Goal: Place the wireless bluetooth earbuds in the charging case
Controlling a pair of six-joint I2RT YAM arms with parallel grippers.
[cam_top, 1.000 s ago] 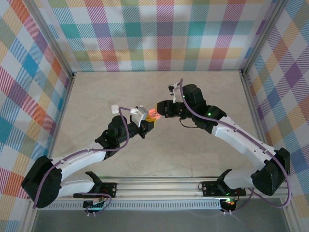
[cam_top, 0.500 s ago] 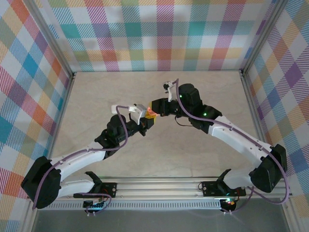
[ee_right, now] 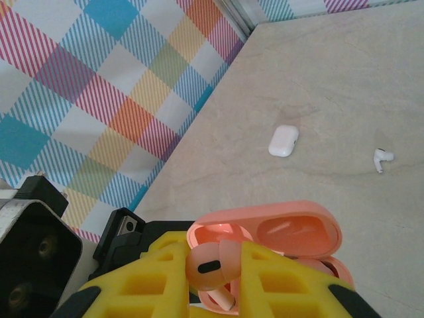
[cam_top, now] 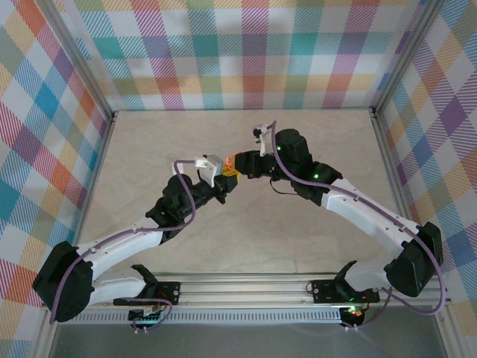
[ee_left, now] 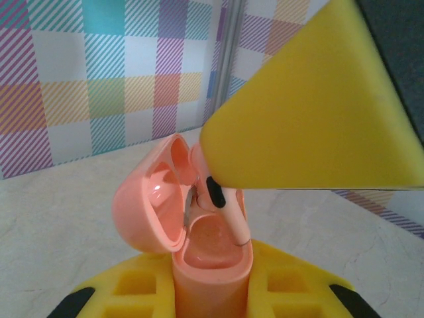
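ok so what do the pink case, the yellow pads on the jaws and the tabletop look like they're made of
Pink case: smooth glossy plastic, going by the highlights inside its lid. Yellow pads: matte, soft-looking moulded grid, probably rubber or printed plastic. Tabletop: beige, faintly veined, low sheen; stone-look laminate, perhaps.
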